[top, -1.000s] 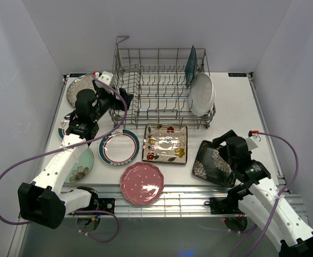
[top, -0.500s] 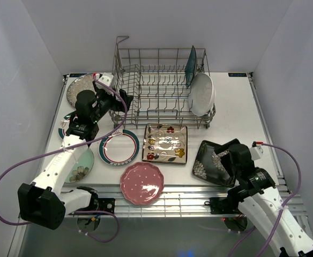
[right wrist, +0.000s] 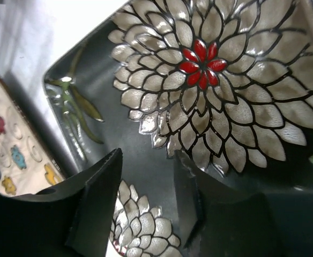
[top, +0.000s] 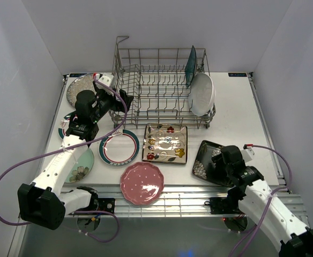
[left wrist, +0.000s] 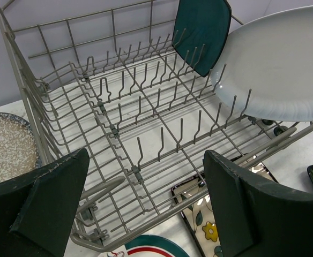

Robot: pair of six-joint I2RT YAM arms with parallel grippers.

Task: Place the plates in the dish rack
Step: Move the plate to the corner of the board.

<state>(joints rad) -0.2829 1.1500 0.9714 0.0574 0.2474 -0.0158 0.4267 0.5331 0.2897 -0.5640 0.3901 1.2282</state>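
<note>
Black floral plate [top: 205,160] lies flat on the table [top: 237,107]. The right gripper [right wrist: 146,160], fingers narrowly parted, hovers over it. This looks like the pickup step, and a rim pinch is likely needed next. The left gripper [left wrist: 146,160] hangs wide open beside the dish rack [top: 156,85].

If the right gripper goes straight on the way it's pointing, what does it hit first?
The black floral plate, directly ahead of the right gripper; the fingertips look very close to it, though depth is unclear.

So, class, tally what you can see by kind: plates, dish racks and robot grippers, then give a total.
Plates: 9 (2 standing in the rack, 7 on the table)
Dish rack: 1
Grippers: 2
Total: 12
</note>
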